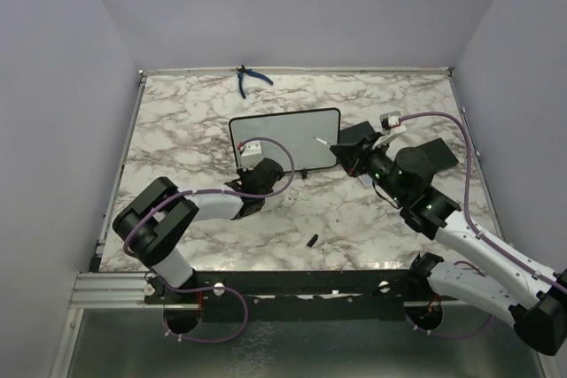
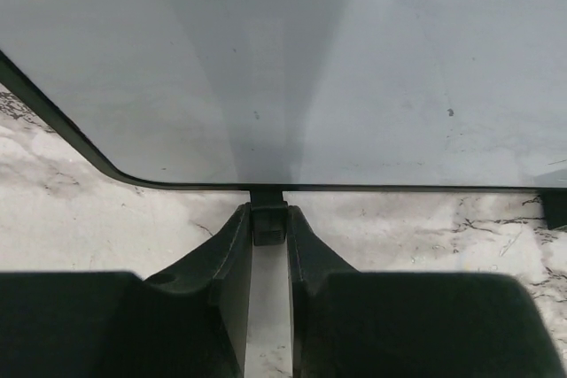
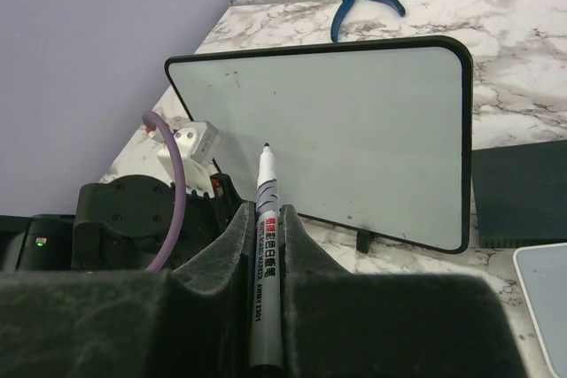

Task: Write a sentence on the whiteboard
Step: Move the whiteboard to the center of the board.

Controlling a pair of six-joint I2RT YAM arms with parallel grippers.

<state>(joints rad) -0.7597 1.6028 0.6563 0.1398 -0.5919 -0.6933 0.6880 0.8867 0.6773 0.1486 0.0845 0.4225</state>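
Note:
The whiteboard (image 1: 288,133) stands tilted on the marble table, white with a thin black frame. My left gripper (image 1: 254,171) is at its near edge, opening around one small black foot (image 2: 268,220) of the board (image 2: 310,68). My right gripper (image 3: 266,212) is shut on a white marker (image 3: 266,254) with its black tip bare. The tip points at the lower part of the board (image 3: 354,130); contact cannot be told. In the top view the marker (image 1: 322,141) lies over the board's right side. The sentence is out of view; the board's face shows only faint specks.
Blue-handled pliers (image 1: 251,79) lie at the far edge of the table. Flat black pads (image 1: 440,151) sit right of the board, near my right arm. A small black cap (image 1: 313,240) lies on the table in front. Grey walls enclose three sides.

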